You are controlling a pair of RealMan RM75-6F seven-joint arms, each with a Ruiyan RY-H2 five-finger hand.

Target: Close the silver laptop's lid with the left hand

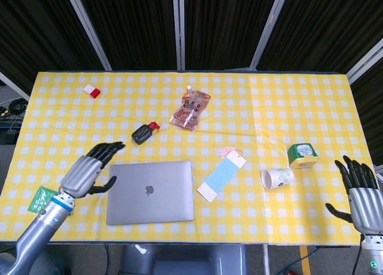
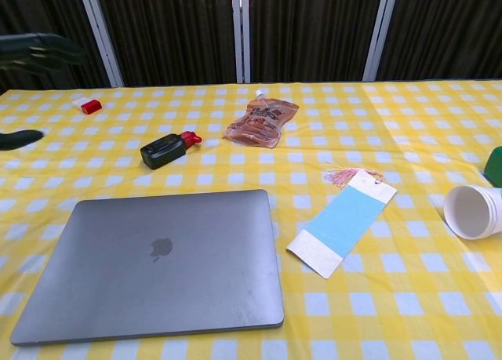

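Paper cup [image 1: 277,178] on its side.

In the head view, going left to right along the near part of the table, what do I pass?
Green packet → left hand → silver laptop, lid shut → blue bookmark → paper cup on its side → green tin → right hand.
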